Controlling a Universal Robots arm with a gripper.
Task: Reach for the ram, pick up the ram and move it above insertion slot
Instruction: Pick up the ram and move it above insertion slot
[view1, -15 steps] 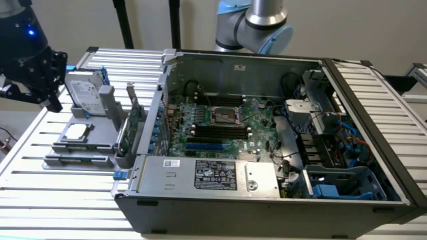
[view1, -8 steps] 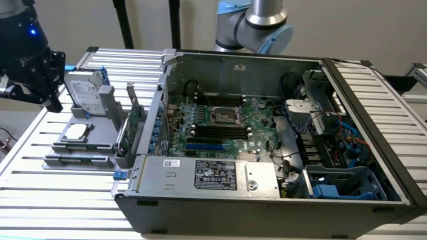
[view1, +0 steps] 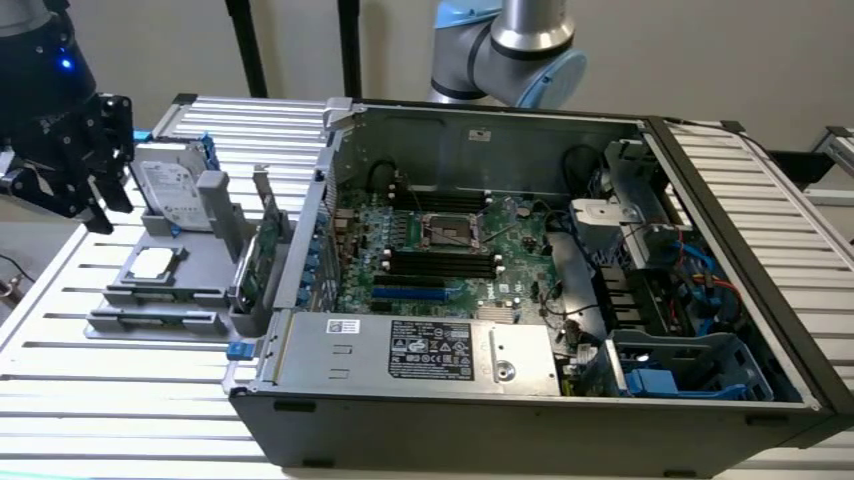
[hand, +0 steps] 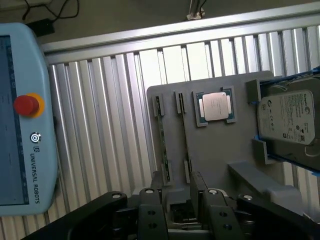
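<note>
The ram (hand: 163, 142) stands on its long edge in a narrow slot of the gray holder (hand: 220, 150), the slot farther from the CPU (hand: 214, 106). Seen edge-on from the wrist view, it is a long, thin, dark green strip, held at each end by a small gray bracket; its face and chips cannot be made out. A silver hard drive (hand: 289, 117) sits upright in a blue-edged cradle on the far side of the CPU. The holder lies on the slatted metal surface (view1: 80, 400), on the exterior view's left, beside the open computer case (view1: 534, 400) with its motherboard (view1: 447, 250) exposed. The black end effector (view1: 94, 200) hangs above the holder's outer end, its fingers (hand: 150, 200) spread with nothing between them, well clear of the ram. A teach pendant (hand: 22, 165) with a red stop button (hand: 26, 105) rests on the surface near the holder.
</note>
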